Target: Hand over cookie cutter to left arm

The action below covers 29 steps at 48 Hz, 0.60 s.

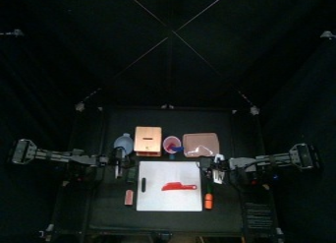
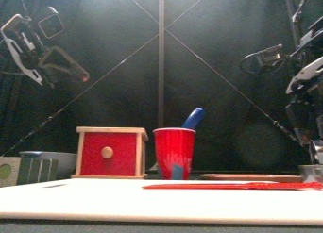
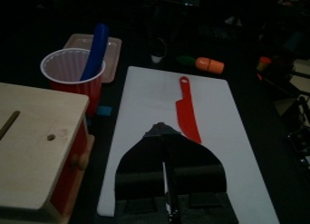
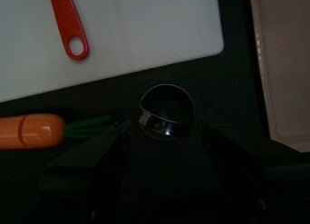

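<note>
A white cutting board (image 1: 172, 176) is laid at the table's centre; the wooden box (image 1: 147, 140), red cup (image 1: 172, 144) and pale tray (image 1: 199, 144) are ranged toward 12 o'clock of it. A red knife (image 4: 69, 28) is seen on the board and a toy carrot (image 4: 29, 130) off its edge, at about 9 o'clock of the cutter in the right wrist view. The cookie cutter (image 4: 166, 112), a small metal ring, lies on the dark table directly beneath the right gripper (image 4: 164, 137), whose jaws are spread wide around nothing yet. The left gripper (image 3: 169, 178) is held pressed together over the board. A slip is likely: the thin, smooth ring could be squeezed sideways and skitter off, or be deformed by an off-centre closure.
</note>
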{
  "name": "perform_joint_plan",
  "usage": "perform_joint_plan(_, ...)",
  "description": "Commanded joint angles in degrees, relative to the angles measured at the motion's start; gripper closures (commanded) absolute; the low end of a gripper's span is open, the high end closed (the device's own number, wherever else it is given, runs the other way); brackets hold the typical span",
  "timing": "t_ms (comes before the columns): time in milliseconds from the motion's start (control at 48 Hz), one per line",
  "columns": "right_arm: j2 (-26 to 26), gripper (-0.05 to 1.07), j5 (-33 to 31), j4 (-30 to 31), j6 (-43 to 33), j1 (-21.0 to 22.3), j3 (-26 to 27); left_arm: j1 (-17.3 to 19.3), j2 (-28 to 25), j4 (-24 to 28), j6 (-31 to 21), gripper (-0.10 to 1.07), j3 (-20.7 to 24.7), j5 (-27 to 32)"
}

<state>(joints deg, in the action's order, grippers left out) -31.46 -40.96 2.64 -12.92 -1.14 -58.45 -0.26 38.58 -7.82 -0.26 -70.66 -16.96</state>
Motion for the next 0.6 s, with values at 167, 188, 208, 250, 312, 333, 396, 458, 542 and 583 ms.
perform_joint_plan(167, 2.72, 0.11, 0.62, 2.46, 0.0, -0.44, 0.62, 0.09, 0.0, -0.09, 0.09, 0.81, 0.7, -0.53)
perform_joint_plan(188, 3.25, 0.11, 0.79, 2.72, 0.0, -0.44, 0.62, 0.09, 0.0, -0.18, 0.09, 0.81, 0.7, -0.53)
perform_joint_plan(208, 3.69, 0.11, 0.88, 2.72, 0.0, -0.44, 0.7, 0.09, 0.0, -0.09, 0.09, 0.81, 0.7, -0.53)
perform_joint_plan(250, 4.39, 0.11, 1.05, 2.9, 0.09, -0.53, 0.88, 0.09, 0.0, -0.09, 0.0, 0.81, 0.62, -0.53)
perform_joint_plan(312, 5.45, 0.11, 1.23, 3.25, 0.09, -0.53, 1.14, 0.09, 0.0, -0.09, 0.09, 0.81, 0.44, -0.53)
perform_joint_plan(333, 5.8, 0.12, 1.32, 3.25, 0.09, -0.53, 1.14, 0.09, 0.0, -0.09, 0.09, 0.81, 0.44, -0.53)
perform_joint_plan(396, 6.77, 0.12, 1.49, 3.34, 0.09, -0.53, 1.32, 0.09, 0.0, -0.09, 0.0, 0.81, 0.26, -0.53)
perform_joint_plan(458, 7.29, 0.14, 1.76, 3.34, 0.09, -0.62, 1.58, 0.09, 0.0, -0.26, 0.0, 0.81, 0.09, -0.53)
perform_joint_plan(542, 7.65, 0.17, 2.11, 3.34, 0.09, -0.62, 1.93, 0.09, 0.0, -0.44, 0.0, 0.81, 0.0, -0.53)
perform_joint_plan(583, 7.56, 0.2, 2.29, 3.34, 0.09, -0.62, 2.11, 0.09, 0.0, -0.53, 0.09, 0.81, -0.09, -0.53)
